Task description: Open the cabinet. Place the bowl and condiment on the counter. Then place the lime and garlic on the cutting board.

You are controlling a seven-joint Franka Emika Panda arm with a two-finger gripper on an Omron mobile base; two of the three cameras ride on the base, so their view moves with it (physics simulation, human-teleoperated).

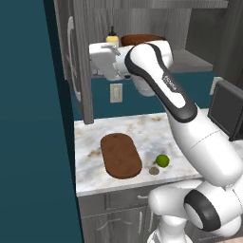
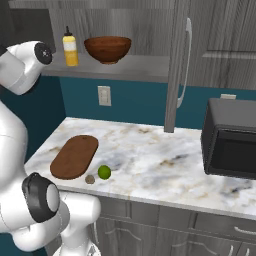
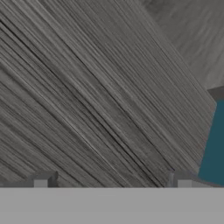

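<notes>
The cabinet [image 2: 176, 75] stands open, its doors swung out to either side. On its grey shelf [image 2: 135, 69] sit the yellow condiment [image 2: 70, 49] and the dark wooden bowl [image 2: 107, 49]. From the left, the condiment [image 1: 112, 38] and part of the bowl [image 1: 142, 40] show behind my arm. My gripper [image 1: 97, 59] is up at shelf height beside the left door [image 1: 80, 61], open and holding nothing. In the hand view its fingertips [image 3: 41, 181] stand wide apart close to grey wood grain [image 3: 87, 87]. On the counter [image 2: 165, 155] lie the cutting board [image 2: 75, 156], the lime [image 2: 104, 172] and the garlic [image 2: 90, 179].
A black microwave [image 2: 230, 145] stands on the right of the counter. A wall outlet [image 2: 104, 95] is on the teal wall below the shelf. Grey drawer fronts [image 2: 150, 220] run under the counter's front edge.
</notes>
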